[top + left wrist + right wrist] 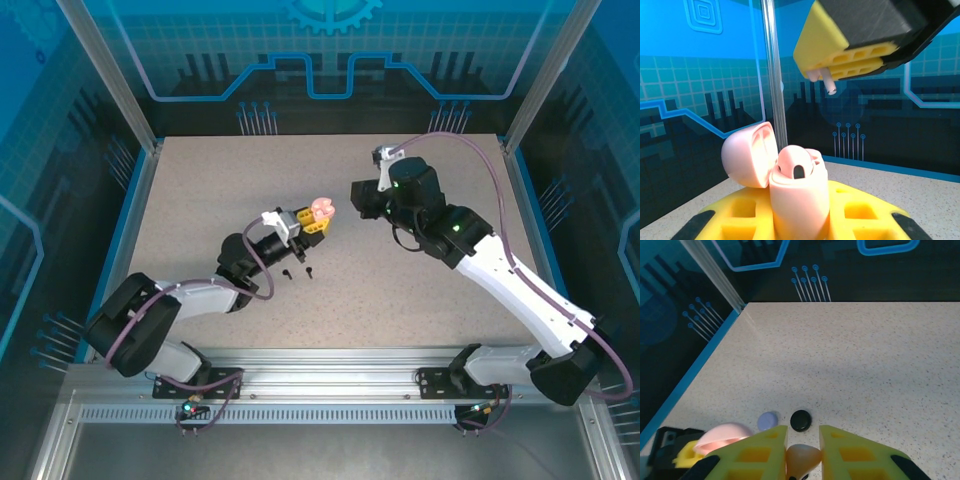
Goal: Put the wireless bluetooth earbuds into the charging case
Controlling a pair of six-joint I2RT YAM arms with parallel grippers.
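My left gripper [316,222] is shut on a pale pink charging case [800,200], holding it upright above the table with its lid [747,155] swung open. One pink earbud [797,162] sits in the case. My right gripper [803,440] is shut on a second pink earbud [802,459]. In the left wrist view this right gripper [840,55] hangs just above and to the right of the case, and the earbud's stem [828,84] pokes down from its yellow fingers. Two black earbuds [298,271] lie on the table beside the left arm.
A small round purple case [769,420] and a round black case [801,420] lie shut on the table under the right gripper. The speckled table [200,200] is bounded by a blue rim and printed walls.
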